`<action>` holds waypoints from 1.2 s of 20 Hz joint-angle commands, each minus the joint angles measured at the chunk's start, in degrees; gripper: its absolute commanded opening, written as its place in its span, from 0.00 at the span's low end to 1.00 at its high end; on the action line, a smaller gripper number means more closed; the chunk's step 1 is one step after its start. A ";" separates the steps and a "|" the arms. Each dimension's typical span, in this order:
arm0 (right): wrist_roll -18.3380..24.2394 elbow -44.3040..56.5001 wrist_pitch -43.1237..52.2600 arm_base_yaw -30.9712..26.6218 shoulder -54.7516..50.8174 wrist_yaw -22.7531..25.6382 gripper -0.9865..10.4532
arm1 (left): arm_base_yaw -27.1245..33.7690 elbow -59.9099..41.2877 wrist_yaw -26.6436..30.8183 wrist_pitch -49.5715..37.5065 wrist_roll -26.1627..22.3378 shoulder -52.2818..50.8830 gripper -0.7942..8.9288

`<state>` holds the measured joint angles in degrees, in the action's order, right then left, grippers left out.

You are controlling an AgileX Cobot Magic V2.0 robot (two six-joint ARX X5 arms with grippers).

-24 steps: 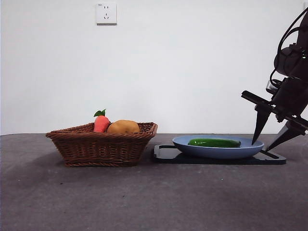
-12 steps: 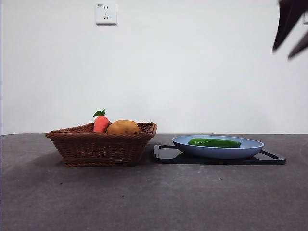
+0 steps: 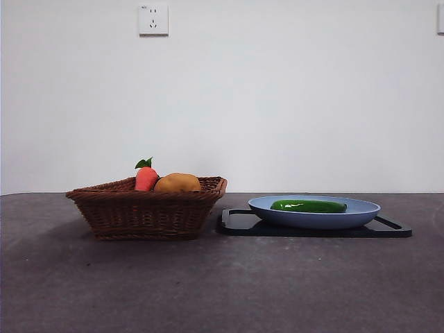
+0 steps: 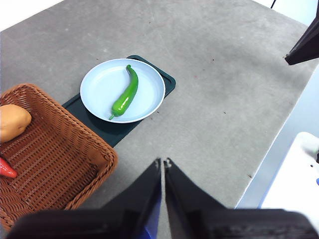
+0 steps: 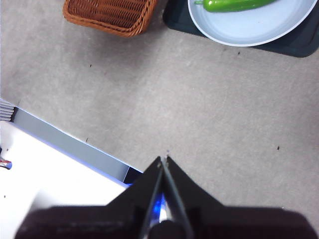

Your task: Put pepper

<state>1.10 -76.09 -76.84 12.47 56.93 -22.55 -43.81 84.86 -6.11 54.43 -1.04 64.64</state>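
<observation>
From the front camera I see the long, glossy dark green pepper lying flat in the shallow pale blue plate, which sits on a flat black tray just beside the brown woven wicker basket. Neither arm shows in that view. My left wrist camera gives me what the front one cannot: looking down, the pepper is gently curved, stretched across the plate's middle with its stem end toward the basket side. The left gripper hangs high above the bare grey table, its two black jaws pressed almost together and gripping nothing. That view also shows the rounded tan-orange potato-like lump and a sliver of the short red-orange item inside the basket. The right wrist camera catches only part of the pepper and plate at its edge; the right gripper is well clear of them, jaws closed to a point, empty.
</observation>
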 commanded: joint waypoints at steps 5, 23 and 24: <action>-1.62 -1.05 0.52 0.28 0.28 0.22 0.10 | -0.37 1.14 0.04 -0.39 -0.09 0.42 0.09; -1.62 -1.05 0.52 0.31 0.28 0.20 0.10 | 27.26 -3.26 4.31 -16.96 -11.04 -18.71 0.09; -1.62 -1.05 0.50 0.31 0.28 0.20 0.10 | 30.05 -6.71 4.37 -21.09 -11.04 -21.79 0.09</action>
<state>-0.21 -76.09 -76.71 12.47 56.86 -22.39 -14.13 78.32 -1.76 34.11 -11.03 42.37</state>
